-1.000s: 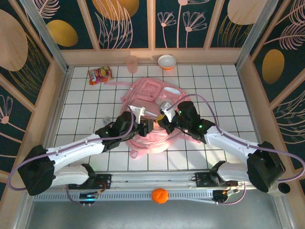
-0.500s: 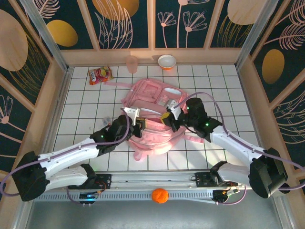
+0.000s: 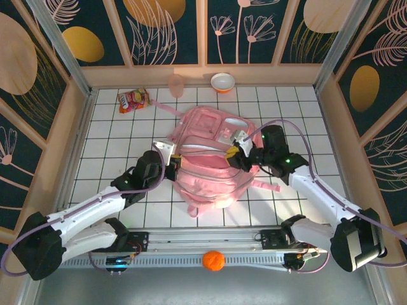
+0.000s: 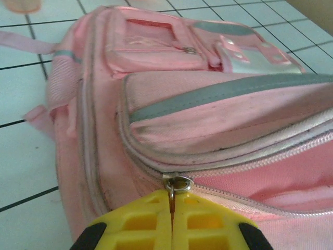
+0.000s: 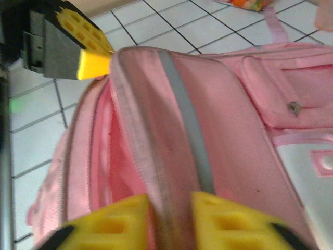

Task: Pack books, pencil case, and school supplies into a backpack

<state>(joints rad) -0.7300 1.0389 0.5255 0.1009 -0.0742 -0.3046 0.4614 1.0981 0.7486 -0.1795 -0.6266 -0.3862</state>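
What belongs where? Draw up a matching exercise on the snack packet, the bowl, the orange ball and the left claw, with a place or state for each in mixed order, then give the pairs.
Column one
1. snack packet
2. bowl
3. orange ball
4. left claw

Column two
A. shut on the zipper pull of the backpack
B. far left corner of the tiled table
C. at the near edge, in the middle
D. by the far wall, right of the pink cup

Pairs: 1-B, 2-D, 3-C, 4-A
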